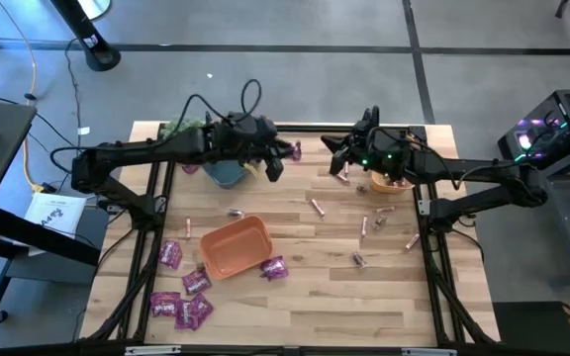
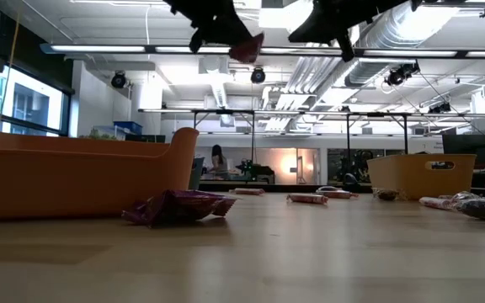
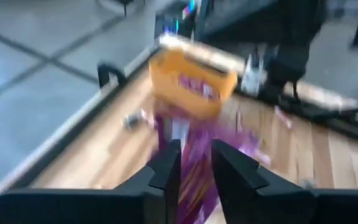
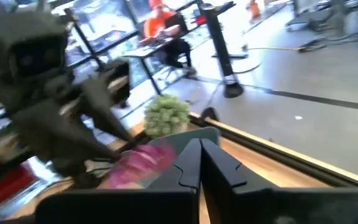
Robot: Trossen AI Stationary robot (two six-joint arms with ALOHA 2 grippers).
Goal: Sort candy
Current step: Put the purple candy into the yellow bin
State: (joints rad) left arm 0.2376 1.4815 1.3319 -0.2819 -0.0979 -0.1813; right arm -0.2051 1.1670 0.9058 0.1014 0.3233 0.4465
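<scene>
My left gripper (image 1: 277,160) is raised above the table's far middle, beside the teal bin (image 1: 224,175), and is shut on a shiny magenta candy packet (image 1: 293,150). My right gripper (image 1: 337,150) hovers just right of it, near the yellow bin (image 1: 389,182), with its fingers (image 4: 199,163) shut and nothing visible between them. More magenta packets (image 1: 181,307) lie at the near left. Slim pink sticks (image 1: 317,206) and tiny dark pieces (image 1: 358,259) are scattered to the right of the orange bin (image 1: 236,245). One packet (image 2: 179,206) lies flat beside that bin. My left gripper pinches the magenta packet between its two fingers (image 3: 166,169). The packet's free part (image 3: 194,149) reaches out past the fingertips. It is lifted clear of the table, and in the low view its end (image 2: 248,48) hangs just below the gripper.
A green plant ball (image 4: 166,115) sits at the table's far left corner (image 1: 178,129). The orange bin stands at the near middle, the yellow bin under the right arm. Bare wood (image 1: 364,307) lies at the near right. People show in the room beyond.
</scene>
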